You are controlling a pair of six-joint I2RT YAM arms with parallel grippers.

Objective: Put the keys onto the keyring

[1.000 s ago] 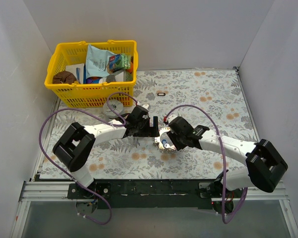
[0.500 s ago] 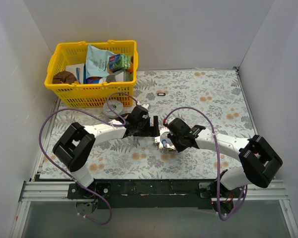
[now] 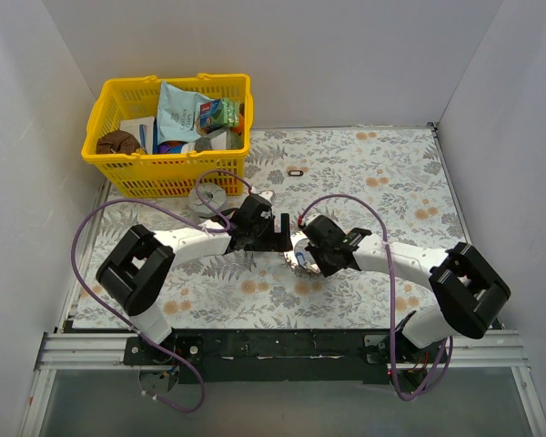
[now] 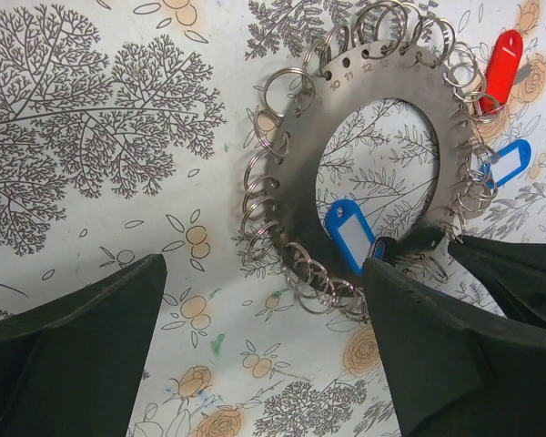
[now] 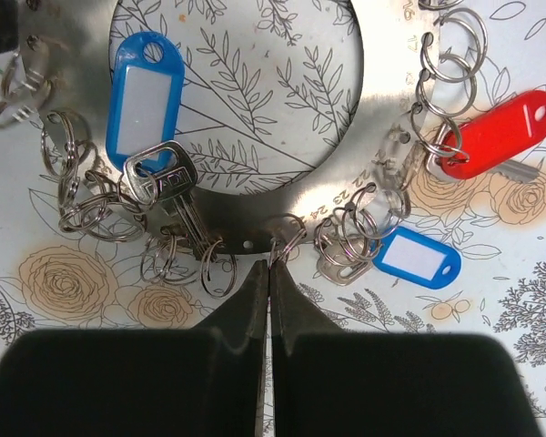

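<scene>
Item, threading step: keyring (image 5: pixel 246 218) flat on the table (image 3: pixel 391 173) at centre, round so no long axis, hole upward, blue-tagged key (image 5: pixel 168 182) hung with shank pointing outward to the rim; my right gripper (image 5: pixel 269 273) closed at that rim beside a small ring (image 5: pixel 287 238), hold unclear; left gripper (image 4: pixel 264 273) wide open astride; next calls for a fine pinch.

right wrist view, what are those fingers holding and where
The right gripper is shut on a small split ring at the keyring's near rim, it seems.

We see a robotics lab cell: plain white panels (image 3: pixel 346 55) box in a floral-clothed table (image 3: pixel 382 173), with robot arms (image 3: pixel 196 241) bolted to an aluminium rail (image 3: pixel 82 350).
</scene>
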